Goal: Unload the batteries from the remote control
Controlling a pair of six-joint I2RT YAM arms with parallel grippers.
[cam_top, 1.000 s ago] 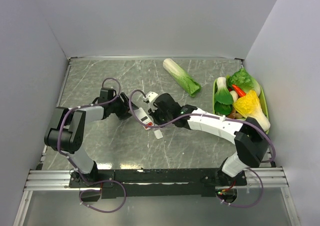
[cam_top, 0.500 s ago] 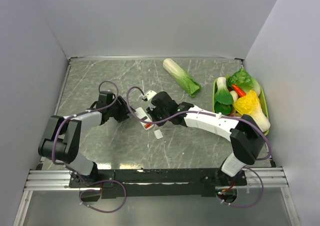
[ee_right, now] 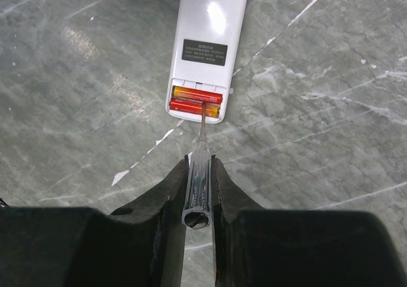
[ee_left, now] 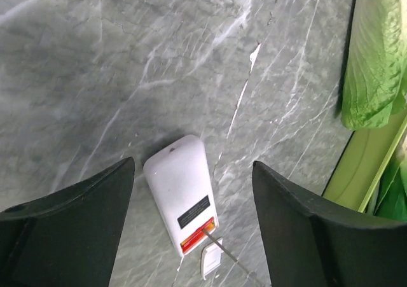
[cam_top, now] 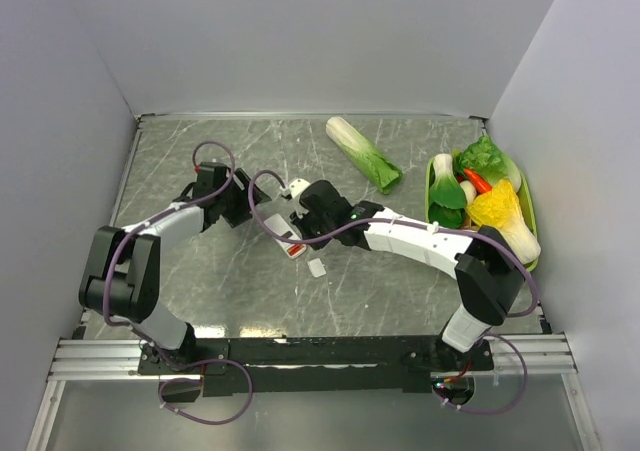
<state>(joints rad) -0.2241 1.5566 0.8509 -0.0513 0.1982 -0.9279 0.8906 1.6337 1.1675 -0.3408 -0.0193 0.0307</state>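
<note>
Remote control (ee_right: 206, 51) lay back-up on the surface (ee_left: 95, 58), both batteries (ee_right: 195, 104) sitting in its open bay, your right hand (ee_right: 198, 166) was clamped on a screwdriver (ee_right: 198, 188), tip at the batteries, left hand (ee_left: 192, 172) spread wide above.

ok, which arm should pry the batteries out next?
Right arm: jaws clamp the screwdriver, tip at the batteries in the remote control's open bay. Left arm's jaws are open and empty above it.
</note>
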